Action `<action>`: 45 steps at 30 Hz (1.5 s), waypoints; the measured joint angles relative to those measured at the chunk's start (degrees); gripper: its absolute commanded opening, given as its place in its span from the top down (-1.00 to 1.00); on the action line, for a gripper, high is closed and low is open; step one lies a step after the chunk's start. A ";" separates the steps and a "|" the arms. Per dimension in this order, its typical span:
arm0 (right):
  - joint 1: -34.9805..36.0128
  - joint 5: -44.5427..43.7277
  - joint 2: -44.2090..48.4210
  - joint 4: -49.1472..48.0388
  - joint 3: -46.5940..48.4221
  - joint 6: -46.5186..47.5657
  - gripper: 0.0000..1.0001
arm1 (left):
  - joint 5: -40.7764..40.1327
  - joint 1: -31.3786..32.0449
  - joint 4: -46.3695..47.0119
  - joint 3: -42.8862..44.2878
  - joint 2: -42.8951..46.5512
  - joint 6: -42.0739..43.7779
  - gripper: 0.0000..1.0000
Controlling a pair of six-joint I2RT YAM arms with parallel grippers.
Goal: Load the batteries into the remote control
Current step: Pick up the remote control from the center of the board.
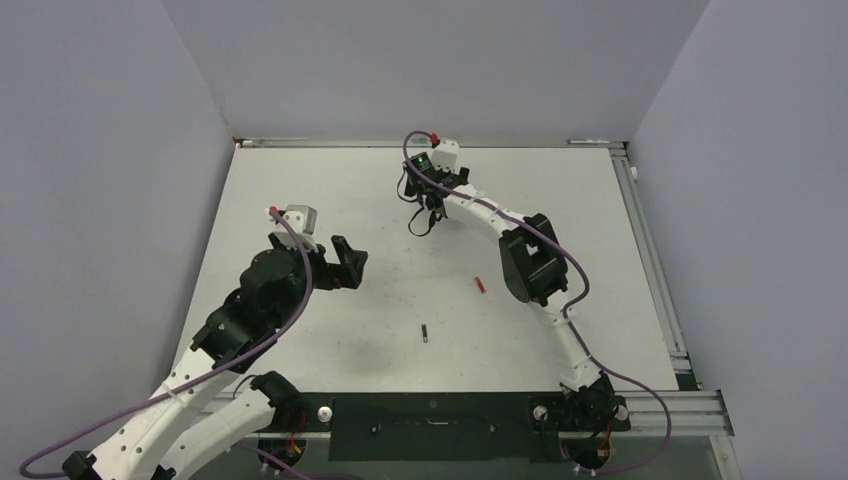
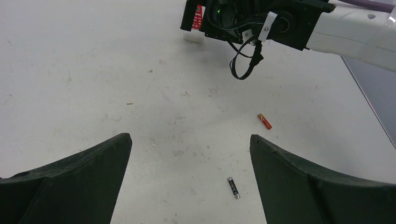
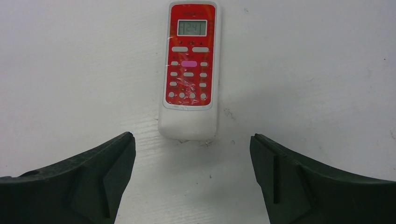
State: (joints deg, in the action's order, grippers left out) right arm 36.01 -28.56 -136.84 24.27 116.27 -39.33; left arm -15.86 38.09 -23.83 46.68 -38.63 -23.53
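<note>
The remote control (image 3: 189,70) lies face up on the table, a red button panel with a small display on a white body. My right gripper (image 3: 190,140) is open just above its near end, one finger on each side, not touching it. In the top view the right gripper (image 1: 425,205) hides the remote. In the left wrist view a bit of the remote (image 2: 198,14) shows under the right arm. A dark battery (image 1: 425,333) (image 2: 233,187) lies mid-table. A red battery (image 1: 480,285) (image 2: 265,121) lies to its right. My left gripper (image 1: 352,262) (image 2: 190,136) is open and empty.
The table (image 1: 300,180) has grey walls on the left, back and right, and a metal rail (image 1: 650,260) runs along its right edge. The right arm's elbow (image 1: 530,260) hangs over the table's right half. A black cable loop (image 2: 243,65) dangles from the right wrist.
</note>
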 measured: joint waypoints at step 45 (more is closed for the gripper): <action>-0.68 -3.13 -15.52 2.93 17.38 4.15 0.01 | 1.64 -4.17 0.02 0.00 0.92 -1.31 -0.92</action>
State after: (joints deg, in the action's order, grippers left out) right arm 35.33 -31.68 -152.35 27.20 133.64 -35.18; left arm -14.22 33.91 -23.81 46.68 -37.71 -24.84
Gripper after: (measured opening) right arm 0.607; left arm 0.961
